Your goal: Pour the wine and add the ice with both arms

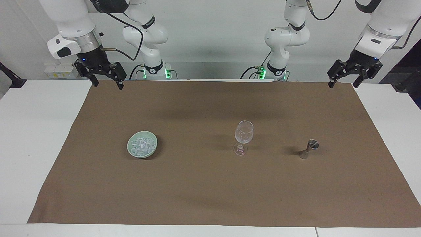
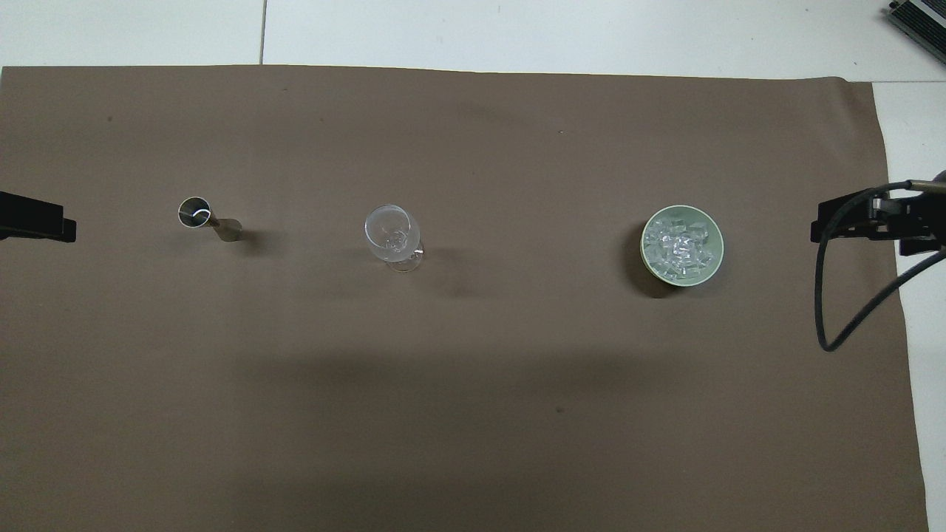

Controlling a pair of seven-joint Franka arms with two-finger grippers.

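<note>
A clear, empty wine glass (image 1: 243,133) (image 2: 389,233) stands upright mid-cloth. A pale green bowl (image 1: 129,146) (image 2: 681,209) holds the heap of ice (image 1: 142,144) (image 2: 680,245), toward the right arm's end. A small metal jigger (image 1: 309,148) (image 2: 207,219) stands toward the left arm's end. My left gripper (image 1: 342,85) (image 2: 37,225) is open and empty, raised over the cloth's edge at its own end. My right gripper (image 1: 109,86) (image 2: 850,225) is open and empty, raised over the cloth's edge at its end. Both are well apart from the objects.
A brown cloth (image 1: 210,191) covers most of the white table (image 1: 33,148). Glass, bowl and jigger stand in one row across its middle. A black cable (image 2: 820,310) loops down from the right arm over the cloth's edge.
</note>
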